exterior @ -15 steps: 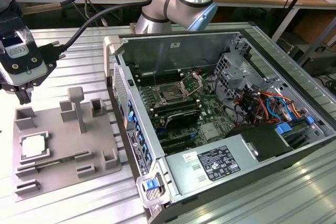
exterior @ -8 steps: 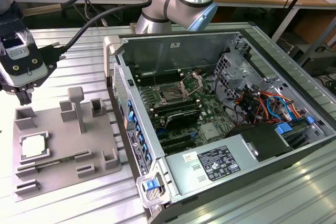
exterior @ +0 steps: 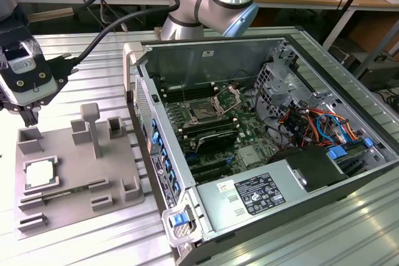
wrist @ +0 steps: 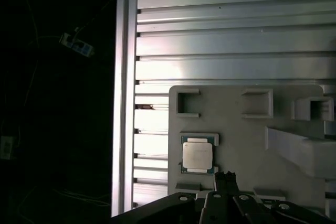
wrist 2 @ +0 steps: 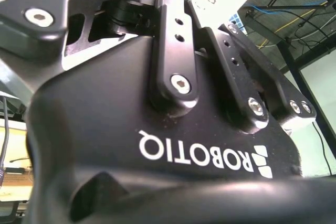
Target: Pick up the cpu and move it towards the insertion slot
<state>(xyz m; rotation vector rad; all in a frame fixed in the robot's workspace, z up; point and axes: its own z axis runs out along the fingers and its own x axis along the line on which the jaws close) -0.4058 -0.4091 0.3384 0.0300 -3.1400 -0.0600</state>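
1. The cpu is a small flat square with a pale silvery top and a thin darker rim. In the first wrist view a greenish edge shows around the metal lid.
2. It lies flat in a square recess of the grey fixture plate, at the exterior view's left, outside the computer case.
3. My gripper hangs above the far corner of that plate, near the cpu but apart from it, and holds nothing that I can see. It is clenched.
4. The insertion slot sits on the motherboard inside the open case, well apart from the cpu toward the exterior view's right. It has a dark centre and a shiny frame, and its metal retention plate is tipped up.
5. Between the cpu and the slot stand the fixture's upright post, several low grey blocks and the case's near wall.
6. A power supply and red and blue cables fill the case's other end. Everything rests on a ribbed aluminium table.
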